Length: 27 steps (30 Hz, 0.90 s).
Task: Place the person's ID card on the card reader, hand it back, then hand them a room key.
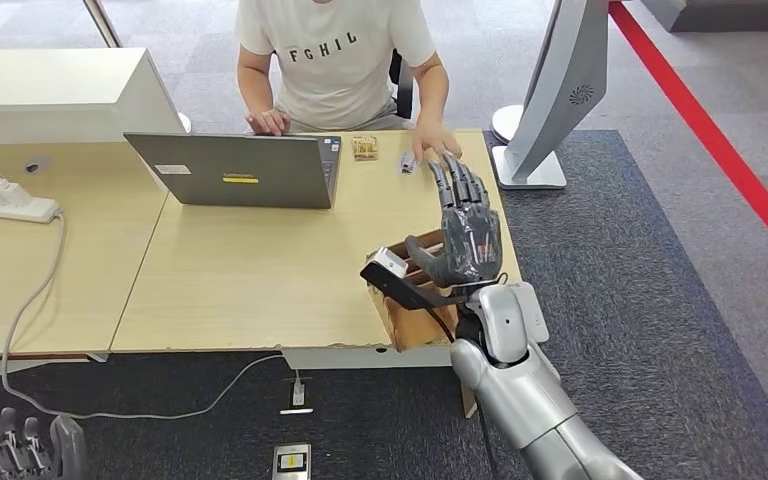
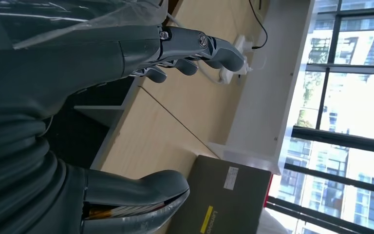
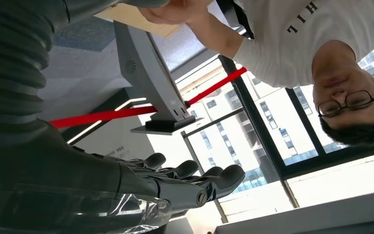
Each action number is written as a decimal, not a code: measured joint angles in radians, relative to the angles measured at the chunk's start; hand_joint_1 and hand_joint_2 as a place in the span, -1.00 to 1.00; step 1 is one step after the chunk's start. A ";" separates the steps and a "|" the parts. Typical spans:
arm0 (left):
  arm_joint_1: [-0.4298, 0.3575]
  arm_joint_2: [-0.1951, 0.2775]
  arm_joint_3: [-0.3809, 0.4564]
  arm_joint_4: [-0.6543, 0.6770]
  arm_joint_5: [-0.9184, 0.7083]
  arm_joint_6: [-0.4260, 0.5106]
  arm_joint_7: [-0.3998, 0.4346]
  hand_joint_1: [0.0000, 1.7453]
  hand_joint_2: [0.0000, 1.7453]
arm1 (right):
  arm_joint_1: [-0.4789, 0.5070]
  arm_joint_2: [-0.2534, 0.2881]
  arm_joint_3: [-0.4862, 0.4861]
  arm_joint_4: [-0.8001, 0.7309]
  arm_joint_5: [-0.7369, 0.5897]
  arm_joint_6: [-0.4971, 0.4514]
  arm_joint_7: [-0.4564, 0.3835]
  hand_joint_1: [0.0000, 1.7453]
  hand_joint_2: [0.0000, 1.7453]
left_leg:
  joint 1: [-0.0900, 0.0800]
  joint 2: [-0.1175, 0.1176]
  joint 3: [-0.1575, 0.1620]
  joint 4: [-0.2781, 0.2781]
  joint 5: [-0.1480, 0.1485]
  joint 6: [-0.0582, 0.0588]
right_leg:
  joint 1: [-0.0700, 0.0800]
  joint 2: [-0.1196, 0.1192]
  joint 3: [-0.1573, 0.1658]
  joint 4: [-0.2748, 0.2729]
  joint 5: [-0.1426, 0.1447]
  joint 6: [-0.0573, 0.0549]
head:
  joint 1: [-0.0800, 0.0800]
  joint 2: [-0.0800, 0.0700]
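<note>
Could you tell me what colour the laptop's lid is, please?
The laptop lid is dark grey with a small yellow strip, clearest in the head view.

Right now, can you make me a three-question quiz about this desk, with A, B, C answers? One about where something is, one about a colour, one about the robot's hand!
1. Where is the laptop?
A. on the floor
B. on the desk, in front of the person
C. in the robot's hand

2. What colour is the barrier belt above the floor?
A. red
B. green
C. yellow

3. How is the right hand?
A. gripping the laptop
B. curled into a fist
C. open, fingers stretched toward the person

Answers:
1 B, it sits on the wooden top by the person.
2 A, the belt above the floor is red.
3 C, the fingers are spread and hold nothing.
</note>
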 joint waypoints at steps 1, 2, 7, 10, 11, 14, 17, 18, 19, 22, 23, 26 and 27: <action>0.001 -0.001 0.000 -0.001 0.000 0.000 0.000 -1.00 1.00 | 0.003 -0.004 0.000 -0.008 0.000 0.000 0.000 -1.00 1.00 | 0.000 0.000 0.000 0.000 0.000 0.000 | 0.000 0.000 0.000 0.000 0.000 0.000 | 0.000 0.000; 0.001 -0.002 0.001 -0.002 -0.001 0.000 0.000 -1.00 1.00 | 0.006 -0.009 0.000 -0.018 0.005 0.001 0.002 -1.00 1.00 | 0.000 0.000 0.000 0.000 0.000 0.000 | 0.000 0.000 0.000 0.000 0.000 0.000 | 0.000 0.000; 0.003 -0.008 0.007 -0.003 -0.004 0.000 0.000 -1.00 1.00 | 0.025 -0.033 -0.003 -0.052 0.070 0.022 0.035 -1.00 1.00 | 0.000 0.000 0.000 0.000 0.000 0.000 | 0.000 0.000 0.000 0.000 0.000 0.000 | 0.000 0.000; 0.004 -0.009 0.008 -0.005 -0.001 0.000 0.000 -1.00 1.00 | 0.038 -0.049 -0.007 -0.053 0.117 0.036 0.057 -1.00 1.00 | 0.000 0.000 0.000 0.000 0.000 0.000 | 0.000 0.000 0.000 0.000 0.000 0.000 | 0.000 0.000; 0.004 -0.009 0.008 -0.007 0.002 0.000 0.000 -1.00 1.00 | 0.041 -0.054 -0.007 -0.051 0.132 0.042 0.063 -1.00 1.00 | 0.000 0.000 0.000 0.000 0.000 0.000 | 0.000 0.000 0.000 0.000 0.000 0.000 | 0.000 0.000; 0.003 -0.009 0.008 -0.011 0.015 0.000 0.000 -1.00 1.00 | 0.044 -0.064 -0.008 -0.043 0.166 0.055 0.078 -1.00 1.00 | 0.000 0.000 0.000 0.000 0.000 0.000 | 0.000 0.000 0.000 0.000 0.000 0.000 | 0.000 0.000; -0.001 -0.007 0.008 -0.011 0.030 0.000 0.000 -1.00 1.00 | 0.045 -0.072 -0.008 -0.030 0.204 0.063 0.091 -1.00 1.00 | 0.000 0.000 0.000 0.000 0.000 0.000 | 0.000 0.000 0.000 0.000 0.000 0.000 | 0.000 0.000; -0.004 -0.005 0.008 -0.011 0.039 0.000 0.000 -1.00 1.00 | 0.045 -0.075 -0.008 -0.021 0.221 0.067 0.098 -1.00 1.00 | 0.000 0.000 0.000 0.000 0.000 0.000 | 0.000 0.000 0.000 0.000 0.000 0.000 | 0.000 0.000; -0.008 -0.001 0.007 -0.011 0.048 0.000 0.000 -1.00 1.00 | 0.045 -0.079 -0.007 -0.009 0.239 0.071 0.105 -1.00 1.00 | 0.000 0.000 0.000 0.000 0.000 0.000 | 0.000 0.000 0.000 0.000 0.000 0.000 | 0.000 0.000; -0.020 0.008 0.007 -0.011 0.073 0.000 0.000 -1.00 1.00 | 0.050 -0.089 -0.006 0.020 0.279 0.085 0.126 -1.00 1.00 | 0.000 0.000 0.000 0.000 0.000 0.000 | 0.000 0.000 0.000 0.000 0.000 0.000 | 0.000 0.000; -0.023 0.010 0.007 -0.011 0.078 0.000 0.000 -1.00 1.00 | 0.052 -0.091 -0.006 0.025 0.285 0.089 0.130 -1.00 1.00 | 0.000 0.000 0.000 0.000 0.000 0.000 | 0.000 0.000 0.000 0.000 0.000 0.000 | 0.000 0.000; -0.031 0.017 0.007 -0.011 0.085 0.000 0.000 -1.00 1.00 | 0.061 -0.101 -0.006 0.039 0.298 0.110 0.136 -1.00 1.00 | 0.000 0.000 0.000 0.000 0.000 0.000 | 0.000 0.000 0.000 0.000 0.000 0.000 | 0.000 0.000; -0.033 0.019 0.006 -0.011 0.086 0.000 0.000 -1.00 1.00 | 0.064 -0.103 -0.006 0.043 0.302 0.118 0.137 -1.00 1.00 | 0.000 0.000 0.000 0.000 0.000 0.000 | 0.000 0.000 0.000 0.000 0.000 0.000 | 0.000 0.000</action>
